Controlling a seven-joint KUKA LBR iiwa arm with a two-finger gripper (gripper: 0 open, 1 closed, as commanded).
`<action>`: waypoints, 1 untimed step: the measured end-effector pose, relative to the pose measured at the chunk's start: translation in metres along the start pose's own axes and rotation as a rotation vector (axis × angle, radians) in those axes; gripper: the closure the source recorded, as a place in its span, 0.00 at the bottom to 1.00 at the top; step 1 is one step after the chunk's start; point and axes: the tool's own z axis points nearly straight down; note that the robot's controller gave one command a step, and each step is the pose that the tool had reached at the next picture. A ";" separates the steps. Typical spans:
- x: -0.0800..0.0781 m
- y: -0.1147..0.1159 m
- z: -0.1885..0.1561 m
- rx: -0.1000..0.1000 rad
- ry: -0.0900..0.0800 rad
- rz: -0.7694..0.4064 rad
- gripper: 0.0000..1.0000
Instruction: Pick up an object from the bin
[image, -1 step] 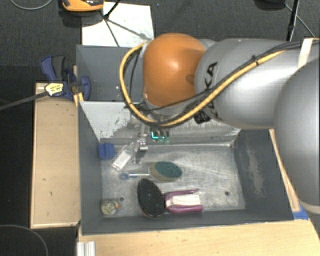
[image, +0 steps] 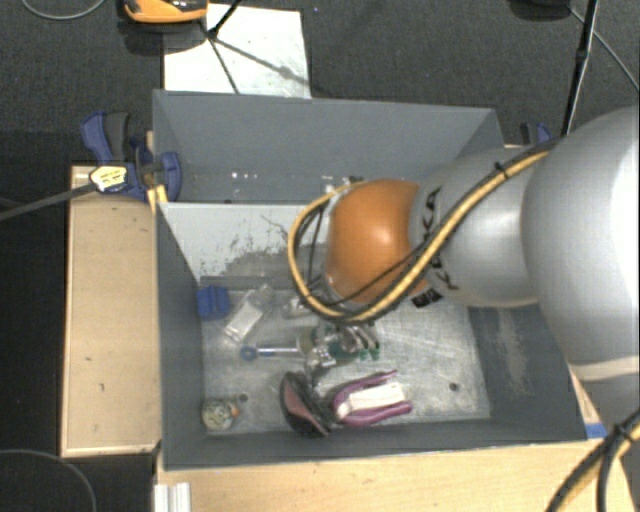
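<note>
Gripper hung low at the middle of the bin, open or shut I couldn't tell, stick at its 9 o'clock, purple thing at 5; likely risk: closing between them, lifting nothing.

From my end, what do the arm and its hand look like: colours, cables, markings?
The arm is built of big rounded silver-grey links with black KUKA lettering near the wrist. A glossy orange dome cover caps the wrist, and yellow and black cables loop round it. Under it, the hand is a small metal part with dark and green bits.
</note>
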 end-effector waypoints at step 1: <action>-0.003 -0.041 -0.010 0.002 0.019 0.016 0.00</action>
